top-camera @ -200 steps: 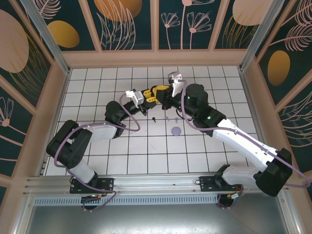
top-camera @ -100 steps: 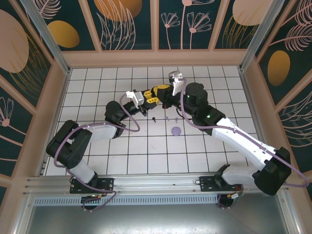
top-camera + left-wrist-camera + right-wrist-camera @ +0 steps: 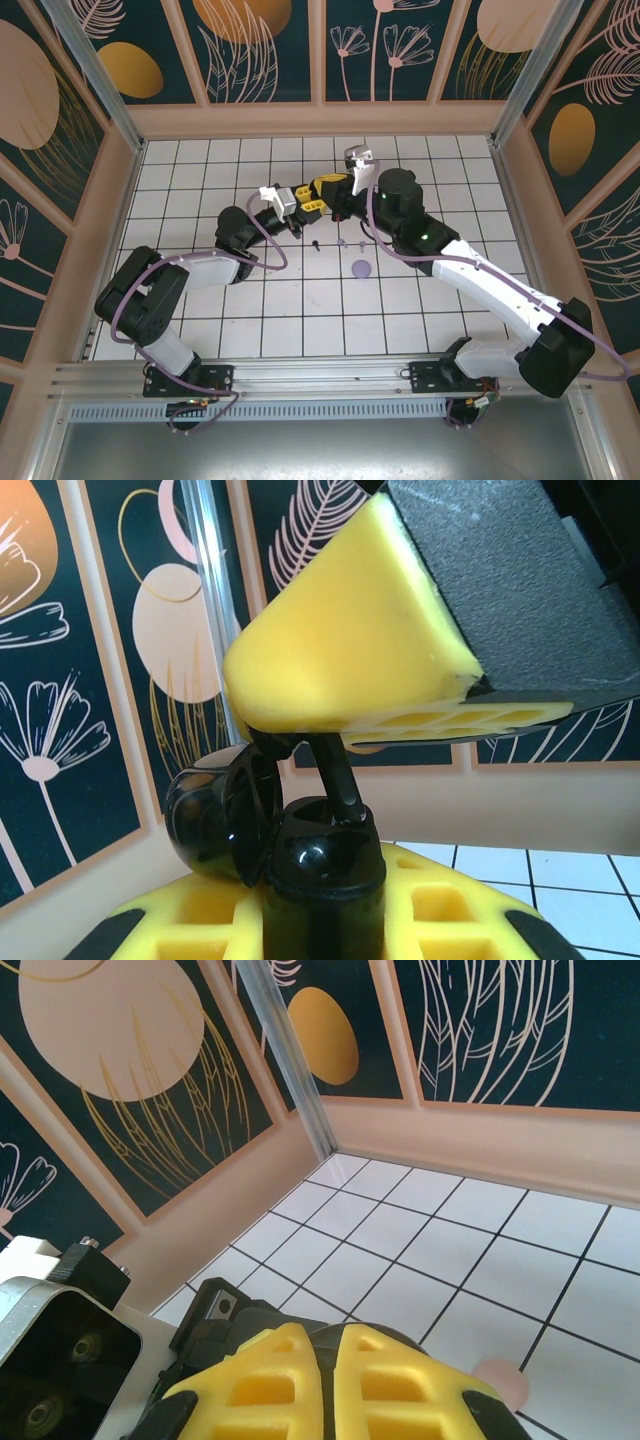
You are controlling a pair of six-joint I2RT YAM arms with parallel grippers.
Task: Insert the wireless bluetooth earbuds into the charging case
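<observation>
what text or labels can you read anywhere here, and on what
No readable text.
black case in the left claw: glossy, no label visible
wall panels: leaf and flower drawings, no letters
lavender disc: too small to tell

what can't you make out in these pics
1. Top view: where the left gripper and right gripper meet, they cover whatever is between them.
2. Left wrist view: the black case is cut off by the bottom edge, and what it holds is unclear.
3. Right wrist view: the right gripper runs off the bottom edge, so any grasp is unreadable.
4. Top view: the loose black earbud is too small to tell its orientation.
</observation>
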